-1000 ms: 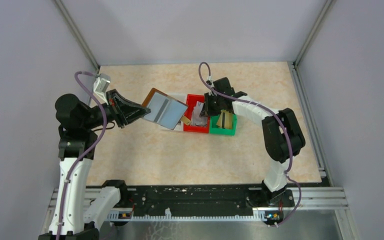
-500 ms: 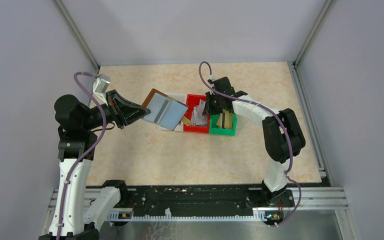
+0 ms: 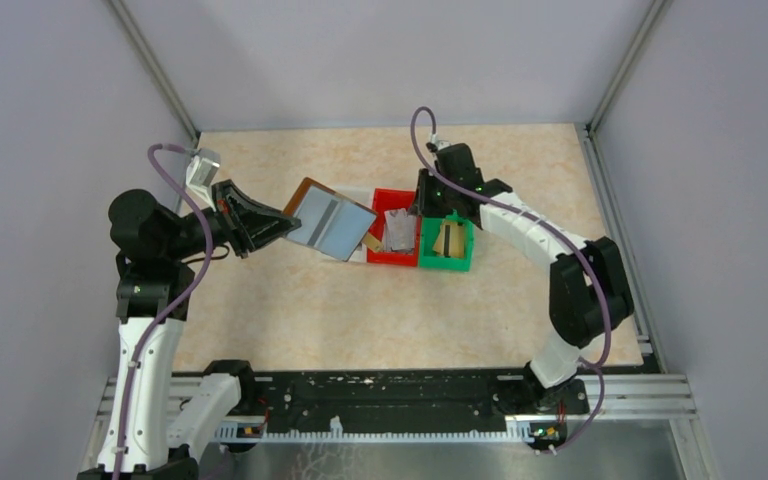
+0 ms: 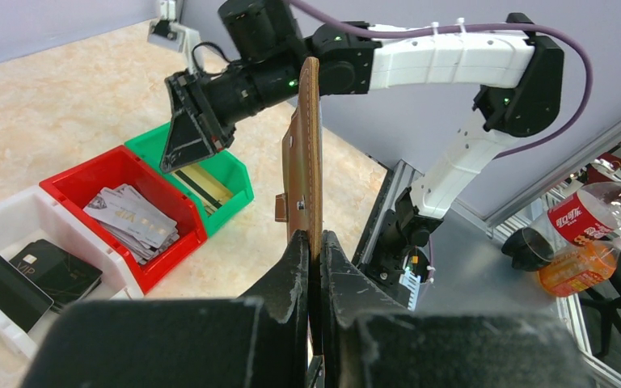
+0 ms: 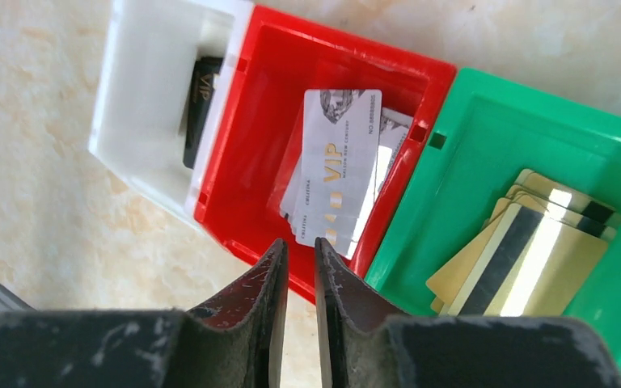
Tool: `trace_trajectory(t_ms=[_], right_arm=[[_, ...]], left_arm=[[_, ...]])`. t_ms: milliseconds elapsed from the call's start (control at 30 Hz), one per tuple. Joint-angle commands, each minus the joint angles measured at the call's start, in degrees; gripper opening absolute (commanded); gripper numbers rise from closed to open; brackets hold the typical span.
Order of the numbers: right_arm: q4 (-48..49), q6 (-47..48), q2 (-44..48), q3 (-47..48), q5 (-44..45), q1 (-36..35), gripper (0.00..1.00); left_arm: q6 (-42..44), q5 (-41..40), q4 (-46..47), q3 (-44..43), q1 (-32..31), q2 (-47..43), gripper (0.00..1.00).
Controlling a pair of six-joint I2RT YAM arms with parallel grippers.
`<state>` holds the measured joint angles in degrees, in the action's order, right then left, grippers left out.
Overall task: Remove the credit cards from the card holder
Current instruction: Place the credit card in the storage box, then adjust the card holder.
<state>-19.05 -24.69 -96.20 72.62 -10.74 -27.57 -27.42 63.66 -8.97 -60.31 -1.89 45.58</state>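
Observation:
My left gripper [image 3: 282,222] is shut on the brown card holder [image 3: 332,222] and holds it open above the table, its pale blue sleeves facing up. In the left wrist view the holder [image 4: 310,153] stands edge-on between my pinched fingers [image 4: 317,242]. My right gripper [image 5: 299,242] hovers over the right side of the red bin [image 5: 247,206], jaws a narrow gap apart with nothing between them. Silvery-white cards [image 5: 338,166] lie in the red bin. Gold cards [image 5: 525,242] lie in the green bin [image 5: 469,145]. Black cards [image 5: 202,101] lie in the white bin [image 5: 141,105].
The three bins stand side by side mid-table: white [image 3: 358,254], red [image 3: 392,258] and green [image 3: 447,264]. The open holder overhangs the white bin. Grey walls close in the table on three sides. A bottle [image 4: 590,222] lies off the table.
My right gripper has risen and shifted slightly, still over the red bin. The silvery cards now lie uncovered there. My left arm and the holder have not moved.

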Motion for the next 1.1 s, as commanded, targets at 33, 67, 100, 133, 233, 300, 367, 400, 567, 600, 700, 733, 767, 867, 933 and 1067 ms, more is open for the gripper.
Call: trace_trajectory(t_ms=[33,67,100,133,233,300,367,400,567,600,700,733,767,867,933,1067], right_arm=[[1.8,-1.5,8.5,-1.1,4.1,0.4,0.23],[2.4,-1.9,10.3,-1.5,3.3,0.4,0.25],[3.3,-2.4,12.3,-2.0,2.2,0.4,0.32],[4.5,-3.1,14.5,-2.7,0.8,0.4,0.4],[10.5,-5.4,21.7,-4.4,-4.8,0.4,0.59],[14.7,-8.0,24.9,-5.0,-10.1,0.4,0.67],[19.0,-10.6,27.0,-5.3,-16.1,0.4,0.72],[21.1,-12.4,27.6,-5.4,-18.6,0.4,0.75],[31.4,-21.7,29.5,-8.2,-27.1,-1.2,0.84],[33.1,-22.8,30.1,-9.0,-27.9,-2.1,0.84],[34.6,-22.3,30.2,-9.6,-29.0,-6.2,0.84],[34.9,-21.8,29.9,-9.6,-29.7,-7.3,0.84],[35.7,-21.8,29.5,-9.7,-30.8,-8.2,0.84],[40.7,-23.8,28.8,-11.1,-34.3,-10.0,0.81],[44.2,-25.3,28.6,-12.1,-35.9,-11.0,0.77],[45.2,-25.4,28.5,-12.9,-35.8,-12.8,0.57]], left_arm=[[-0.4,0.9,1.9,-2.6,-0.1,-0.8,0.0],[-0.5,0.9,1.9,-2.7,-0.1,-0.7,0.0],[-0.6,0.9,1.9,-2.7,-0.1,-0.7,0.0],[-0.7,1.0,1.9,-2.7,-0.1,-0.6,0.0],[-1.2,1.9,2.4,-2.3,-0.1,-0.4,0.0],[-1.5,2.8,2.7,-2.0,-0.1,-0.3,0.0],[-1.7,3.8,2.8,-1.7,-0.1,-0.4,0.0],[-1.7,4.3,2.9,-1.5,-0.1,-0.4,0.0],[-2.1,6.6,3.6,-1.3,-0.1,-0.5,0.0],[-2.2,6.8,3.7,-1.3,-0.1,-0.4,0.0],[-3.1,7.5,4.6,-1.4,-0.1,-0.2,0.0],[-3.5,7.7,4.9,-1.4,-0.1,-0.2,0.0],[-3.8,7.8,5.1,-1.5,-0.1,-0.3,0.0],[-4.0,8.0,5.3,-1.4,-0.1,-0.5,0.0],[-3.8,8.0,5.1,-1.5,-0.1,-0.6,0.0],[-3.7,7.2,5.0,-1.4,-0.1,-0.8,0.0]])
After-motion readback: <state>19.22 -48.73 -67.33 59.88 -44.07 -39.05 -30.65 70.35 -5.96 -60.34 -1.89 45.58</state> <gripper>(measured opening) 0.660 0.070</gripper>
